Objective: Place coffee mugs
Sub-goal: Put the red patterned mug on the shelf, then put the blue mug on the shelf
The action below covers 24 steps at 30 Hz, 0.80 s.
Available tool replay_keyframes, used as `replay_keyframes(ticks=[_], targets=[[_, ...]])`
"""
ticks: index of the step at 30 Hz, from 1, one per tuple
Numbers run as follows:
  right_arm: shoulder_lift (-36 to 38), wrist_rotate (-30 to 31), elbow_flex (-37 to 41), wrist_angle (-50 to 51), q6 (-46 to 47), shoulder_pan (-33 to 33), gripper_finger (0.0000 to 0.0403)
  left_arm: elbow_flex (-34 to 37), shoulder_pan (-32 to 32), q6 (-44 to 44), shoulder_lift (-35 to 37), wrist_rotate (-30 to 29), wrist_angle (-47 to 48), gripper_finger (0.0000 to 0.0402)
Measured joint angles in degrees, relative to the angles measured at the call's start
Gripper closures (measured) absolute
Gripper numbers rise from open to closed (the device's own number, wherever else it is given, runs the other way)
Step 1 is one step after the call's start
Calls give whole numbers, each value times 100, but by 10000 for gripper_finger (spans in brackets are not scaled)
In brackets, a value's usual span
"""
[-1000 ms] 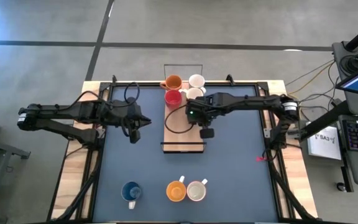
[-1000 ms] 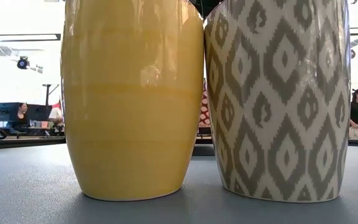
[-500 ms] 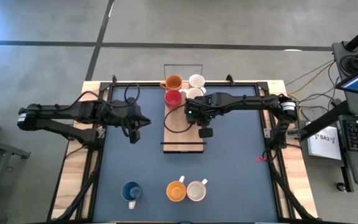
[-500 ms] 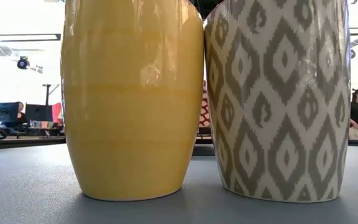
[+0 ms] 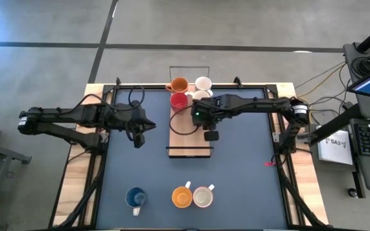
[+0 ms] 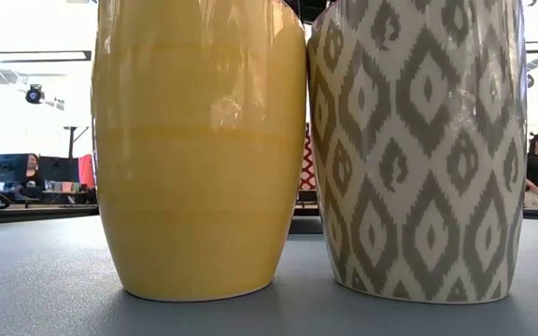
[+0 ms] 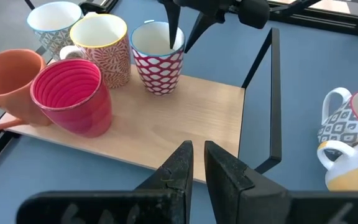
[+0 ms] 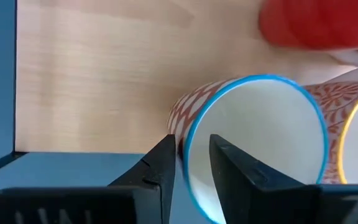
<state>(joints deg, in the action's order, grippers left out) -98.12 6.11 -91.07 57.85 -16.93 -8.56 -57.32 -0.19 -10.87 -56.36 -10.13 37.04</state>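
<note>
A wooden tray at the table's far middle carries an orange mug, a red mug, two white mugs and a red-patterned mug with a blue rim, all standing upright. My right gripper is open and has just let go of the blue-rimmed mug, one finger inside it and one outside. At the near edge stand a blue mug, an orange mug and a white mug. My left gripper waits shut, left of the tray. My right gripper straddles the blue-rimmed mug's wall from above, on the side facing the tray's near end. A strip of the white inside shows between the wall and the inner finger. Whether the outer finger touches, I cannot tell. The mug stands on the tray.
Black wire frames stand at the tray's ends. The orange mug and the grey-diamond white mug fill the low view, side by side. Blue table top lies bare between the tray and the near mugs. Desks and people show beyond the table.
My right gripper has crept a little toward the table's left over the tray. The mugs have kept their places.
</note>
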Motion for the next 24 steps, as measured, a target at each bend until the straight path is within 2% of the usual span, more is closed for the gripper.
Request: replay_keyframes(ticks=[9, 16, 22, 24], targets=[[191, -9, -686, 172, 554, 74, 327, 9, 2, -448, -38, 71, 708, 379], [297, -31, -931, 306, 1358, 170, 329, 9, 24, -595, -154, 1233, 1413, 379], [297, -33, -901, 917, 1651, 309, 330, 9, -7, -1852, -414, 2581, 2031, 379], [297, -29, -894, 1077, 1767, 371, 330, 11, -184, -2699, -477, 2645, 2209, 379]])
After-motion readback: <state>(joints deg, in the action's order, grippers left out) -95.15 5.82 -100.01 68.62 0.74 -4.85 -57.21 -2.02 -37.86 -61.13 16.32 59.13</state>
